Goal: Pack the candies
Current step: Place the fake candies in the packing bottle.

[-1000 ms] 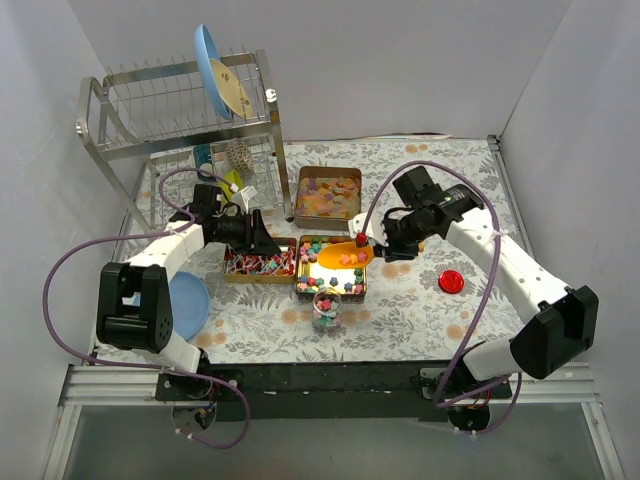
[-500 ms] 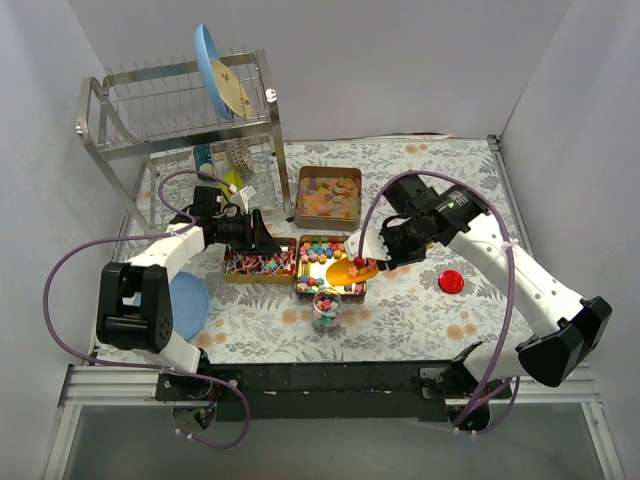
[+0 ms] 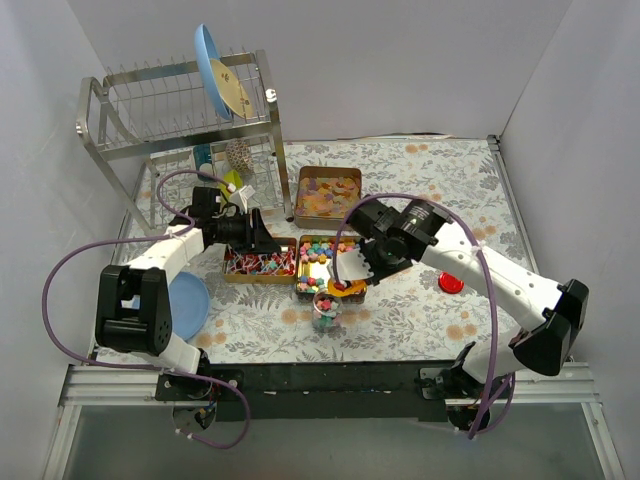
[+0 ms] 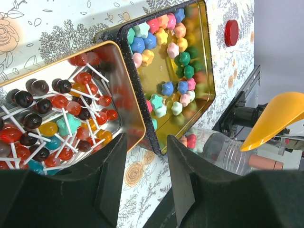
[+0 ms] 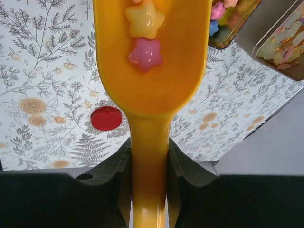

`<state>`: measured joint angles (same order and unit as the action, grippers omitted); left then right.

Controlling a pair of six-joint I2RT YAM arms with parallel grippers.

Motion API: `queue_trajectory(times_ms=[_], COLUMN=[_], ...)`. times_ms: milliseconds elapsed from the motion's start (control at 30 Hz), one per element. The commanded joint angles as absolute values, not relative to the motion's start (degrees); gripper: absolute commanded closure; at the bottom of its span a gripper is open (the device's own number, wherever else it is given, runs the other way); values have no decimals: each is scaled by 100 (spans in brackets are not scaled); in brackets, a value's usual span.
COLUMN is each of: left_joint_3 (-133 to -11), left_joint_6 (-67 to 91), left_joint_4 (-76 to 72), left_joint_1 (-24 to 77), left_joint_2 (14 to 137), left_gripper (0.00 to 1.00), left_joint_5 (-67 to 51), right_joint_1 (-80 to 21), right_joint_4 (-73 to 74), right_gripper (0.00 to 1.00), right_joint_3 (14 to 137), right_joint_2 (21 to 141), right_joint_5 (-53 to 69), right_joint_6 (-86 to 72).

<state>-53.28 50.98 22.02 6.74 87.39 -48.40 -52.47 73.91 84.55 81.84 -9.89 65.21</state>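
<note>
Floral-patterned tablecloth [image 3: 420, 170] covered the work surface, which was enclosed by plain white walls. A wire metal dish rack [image 3: 180, 110] stood at the far left, with a round blue plate [image 3: 205, 55] upright in its top tier.

Three open rectangular tins lay near the centre. The black-rimmed, gold-lined tin [image 4: 205, 71] held multicoloured star-shaped candies [image 4: 183, 59]. Just beside it on the left, a second gold-lined tin [image 4: 126, 90] held round lollipops on white sticks [image 4: 61, 114]. Behind both, a silver tin [image 3: 299, 200] held pale orange-yellow flat candies [image 3: 328, 198].

A clear plastic jar [image 3: 326, 310] stood upright just in front of the star tin, with several star candies visible inside.

The right gripper [image 5: 148, 161] had its jaws clamped on the handle of an orange plastic scoop [image 5: 152, 71]. At least three stars, one yellow star [image 5: 145, 18], one pink star [image 5: 145, 53] and one peach-orange star, lay in the scoop's bowl. From overhead, the bowl sat over the near right corner of the star tin, just beside the jar mouth.

The left gripper [image 4: 146, 152] hung low over the gap between the lollipop tin and the star tin. Its jaws were parted and nothing was seen between them.

A round red lid [image 3: 451, 282] lay flat on the cloth to the right, well apart from the jar.
</note>
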Motion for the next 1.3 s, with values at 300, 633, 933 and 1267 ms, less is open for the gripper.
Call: queue_trajectory(times_ms=[300,633,933,1267], left_joint_3=[-5335,-5353,-5414,-5432], left_joint_6=[5089,5115,5142,5010], left_joint_4=[2066,2074,2092,2118], left_joint_1=[642,650,650,914], left_joint_2=[8455,8464,8481,8438], left_gripper=[61,61,61,87], left_joint_5=[-4755,-4799,-4860,-5238], right_joint_1=[-5958,-6205,-6223,-5565], right_joint_4=[7479,7479,7479,6698], right_gripper=[99,99,99,99], right_joint_3=[8798,8868,8745,9386], right_joint_2=[8350,8288,8139,7945], right_joint_5=[-2724,-2892,-2900,-2295], right_joint_6=[6398,6363,6285,4915])
